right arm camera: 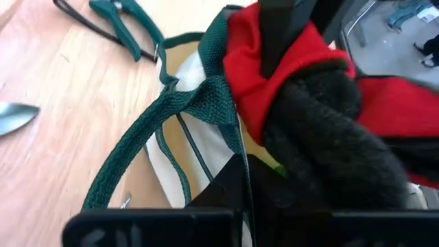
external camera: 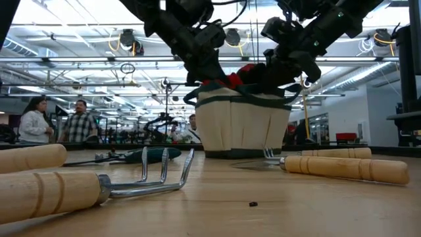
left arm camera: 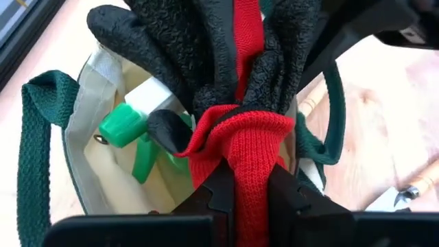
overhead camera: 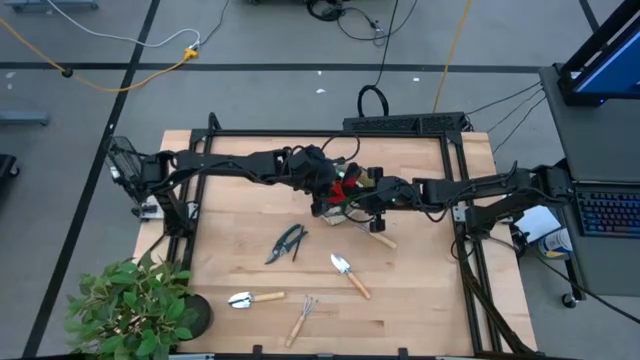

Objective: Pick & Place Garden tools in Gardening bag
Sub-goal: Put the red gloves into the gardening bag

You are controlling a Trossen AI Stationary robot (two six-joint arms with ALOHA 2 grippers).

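The beige bag [overhead camera: 340, 205] with dark green trim stands upright on its base at the table's middle; it also shows in the low view [external camera: 243, 125]. A green spray bottle with a white top [left arm camera: 134, 130] lies inside it. My left gripper [overhead camera: 325, 183] is over the bag's mouth, shut on the red and black glove [left arm camera: 233, 62]. My right gripper [overhead camera: 372, 197] is at the bag's right side, shut on its rim. Pruning shears [overhead camera: 287, 243], two trowels [overhead camera: 350, 273] [overhead camera: 255, 298] and a rake [overhead camera: 302, 318] lie on the table nearer the front. My left gripper pinches the glove's bunched red knit part [left arm camera: 247, 165] between its two fingers, coming from above and pointing down. The glove's black fingers [left arm camera: 171, 48] hang below the gripper over the bag's open mouth, above the spray bottle. My right gripper holds the bag's green-trimmed rim [right arm camera: 235, 140] beside a loop handle [right arm camera: 147, 147]; the rim runs between the two fingers, one on the inner side and one on the outer. It comes slanting down from the table's right. The bag stands on the table.
Another wooden-handled tool [overhead camera: 378, 236] lies against the bag's near right side. A leafy potted plant [overhead camera: 135, 305] stands at the near left corner. A dark frame [overhead camera: 330, 133] borders the table's back and sides. People stand in the room beyond [external camera: 56, 122].
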